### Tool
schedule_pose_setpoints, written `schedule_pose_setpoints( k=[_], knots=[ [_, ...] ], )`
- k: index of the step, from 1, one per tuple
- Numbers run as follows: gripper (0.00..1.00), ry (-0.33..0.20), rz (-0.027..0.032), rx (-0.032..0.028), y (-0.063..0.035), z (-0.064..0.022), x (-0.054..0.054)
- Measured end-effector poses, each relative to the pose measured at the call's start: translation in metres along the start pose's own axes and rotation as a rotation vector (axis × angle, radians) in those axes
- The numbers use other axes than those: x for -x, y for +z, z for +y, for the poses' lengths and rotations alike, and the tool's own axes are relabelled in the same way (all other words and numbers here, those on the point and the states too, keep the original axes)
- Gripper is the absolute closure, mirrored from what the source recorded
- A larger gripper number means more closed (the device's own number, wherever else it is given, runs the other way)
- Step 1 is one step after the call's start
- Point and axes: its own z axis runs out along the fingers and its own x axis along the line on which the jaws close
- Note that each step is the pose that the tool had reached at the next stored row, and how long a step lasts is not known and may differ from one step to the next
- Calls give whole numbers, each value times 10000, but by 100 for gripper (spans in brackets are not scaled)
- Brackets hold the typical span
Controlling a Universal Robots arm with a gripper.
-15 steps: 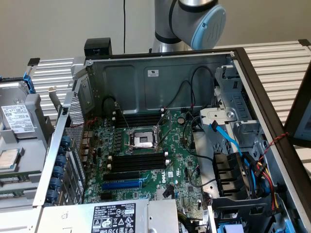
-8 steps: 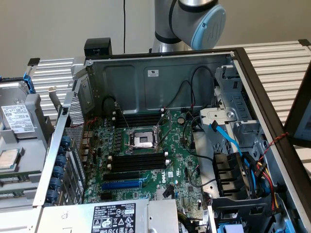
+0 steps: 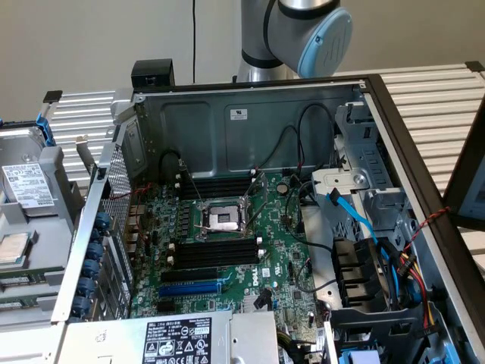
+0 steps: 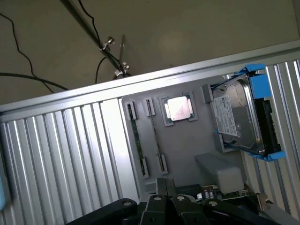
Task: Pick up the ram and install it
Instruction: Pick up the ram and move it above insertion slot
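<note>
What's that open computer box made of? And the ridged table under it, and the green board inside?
Computer case: looks like grey sheet metal with a dull finish, judging by its folded edges and punched vents.
Ridged table: probably aluminium; it is pale and silvery with straight, extruded-looking grooves.
Green board: likely a fibreglass-type circuit board with a glossy green coating, though the look alone can't confirm it.

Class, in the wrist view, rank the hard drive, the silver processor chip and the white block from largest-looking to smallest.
1. hard drive: clearly the largest.
2. white block.
3. silver processor chip. The block looks larger, so I would place it above the chip.
</note>
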Motion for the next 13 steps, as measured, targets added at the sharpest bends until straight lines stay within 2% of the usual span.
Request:
schedule_pose_setpoints(
  k=[5,6,8,10,13],
  knots=[
    [89,-1,0,1,0,0,0],
    [82,-4,1,1,0,0,0],
    [82,-54,7,-1,1,0,0],
    [82,-191,30,-11,4,0,0],
    [82,-690,60,-21,18,0,0]
  ],
)
